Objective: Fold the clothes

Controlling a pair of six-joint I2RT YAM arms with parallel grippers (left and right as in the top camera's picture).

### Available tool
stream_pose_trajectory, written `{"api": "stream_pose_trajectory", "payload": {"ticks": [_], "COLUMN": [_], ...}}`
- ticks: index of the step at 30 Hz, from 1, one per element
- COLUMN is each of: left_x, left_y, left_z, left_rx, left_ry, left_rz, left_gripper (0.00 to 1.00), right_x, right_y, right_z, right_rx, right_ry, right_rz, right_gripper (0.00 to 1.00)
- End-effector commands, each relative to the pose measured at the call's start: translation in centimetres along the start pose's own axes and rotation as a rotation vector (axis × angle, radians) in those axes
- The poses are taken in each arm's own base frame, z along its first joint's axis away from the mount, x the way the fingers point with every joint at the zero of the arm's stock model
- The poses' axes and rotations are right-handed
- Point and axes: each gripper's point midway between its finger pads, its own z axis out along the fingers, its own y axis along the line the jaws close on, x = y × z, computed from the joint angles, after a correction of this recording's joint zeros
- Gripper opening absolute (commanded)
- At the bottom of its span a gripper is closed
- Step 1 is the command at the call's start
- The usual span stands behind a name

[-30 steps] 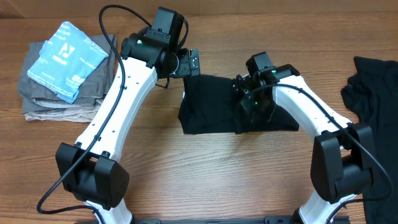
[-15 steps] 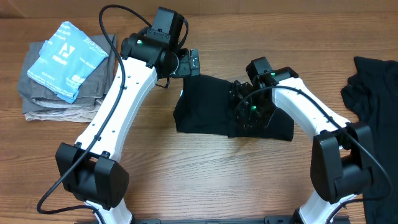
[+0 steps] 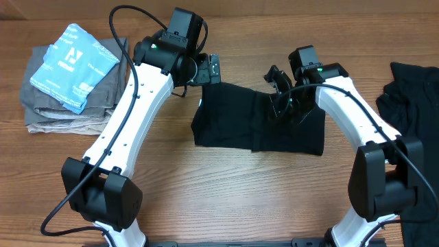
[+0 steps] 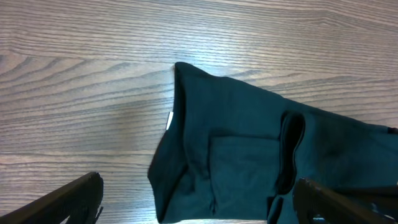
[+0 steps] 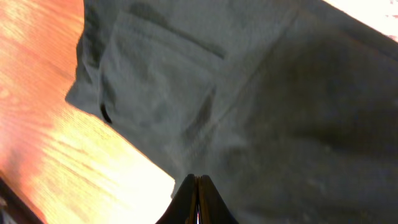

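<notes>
We see a brown wood-grain counter (image 3: 226, 199); a folded black soft-fabric garment (image 3: 226, 123) lies flat near its middle as a rough rectangle, with a small white tag at one edge in the left wrist view; a stack of folded grey garments (image 3: 55, 120) rests at the far left; a second, rumpled black garment (image 3: 415, 96) lies at the right edge, well apart from the folded one and partly out of view.

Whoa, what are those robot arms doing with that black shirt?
The robot is folding clothes on a table. A black shirt lies in the middle, folded into a rectangle. The right gripper is shut over its far edge; the left gripper is wide open by its far left corner, holding nothing. Another black shirt lies unfolded at the right, and folded clothes are stacked on the left.
</notes>
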Motion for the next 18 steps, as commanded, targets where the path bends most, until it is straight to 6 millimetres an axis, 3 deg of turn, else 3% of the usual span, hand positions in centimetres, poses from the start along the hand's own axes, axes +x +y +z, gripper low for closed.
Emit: {"api": "stream_pose_trajectory", "payload": {"ticks": [1,8,12,14,16,18], "left_x": [0.0,0.0,0.0,0.0,0.0,0.0], "left_y": [-0.2,-0.2,-0.2,-0.2,-0.2,-0.2], "left_z": [0.1,0.1,0.1,0.1,0.1,0.1], "left_rx": [-0.003,-0.003,-0.003,-0.003,-0.003,-0.003], "left_ry": [-0.001,-0.001,-0.001,-0.001,-0.001,-0.001], "left_rz": [0.003,0.003,0.003,0.003,0.003,0.003], "left_gripper": [1.00,1.00,1.00,1.00,1.00,1.00], "right_x": [1.4,5.1,6.0,5.8,5.1,3.0], "right_y": [1.3,0.5,-0.2,0.1,1.7,3.5], "right_z": [1.3,5.9,7.3,7.4,6.6,3.8], "right_rx": [-0.073,-0.070,-0.071,-0.089,-0.167,-0.260], "right_ry": [0.022,0.050,0.026,0.017,0.013,-0.009], "right_rz": [0.052,0.111,0.098,0.097,0.095,0.107], "right_gripper": [0.04,0.04,0.04,0.04,0.04,0.04]}}
